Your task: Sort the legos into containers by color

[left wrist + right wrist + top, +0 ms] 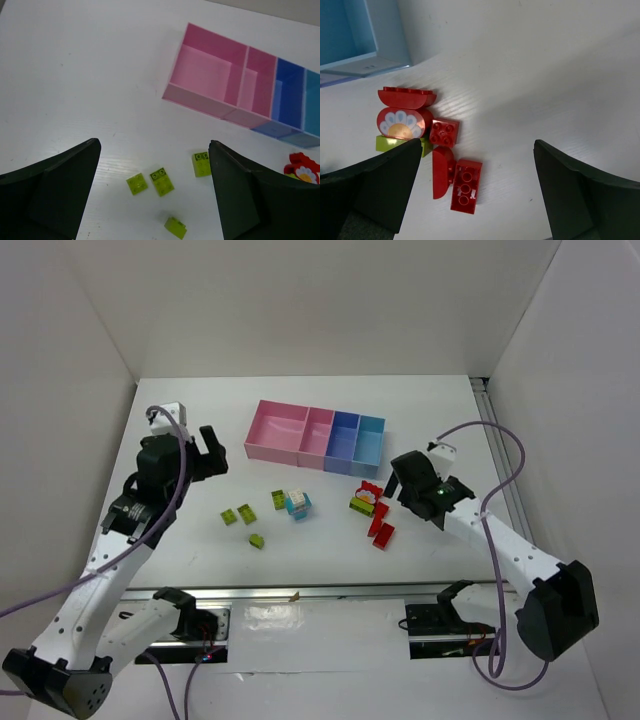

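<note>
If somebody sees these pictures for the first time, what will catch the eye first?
The row of pink and blue bins at the far middle of the table stands out first, and they look empty. In front lie small bright bricks: lime green ones on the left, a cyan and white clump in the middle, red ones by the open right pincer.

desk [320, 550]: white, matte, faint streaks in wrist views | walls [300, 300]: plain white panels behind and at both sides | rail [330, 590]: silver metal, along desk's near edge | strip [490, 415]: metal, along right edge
</note>
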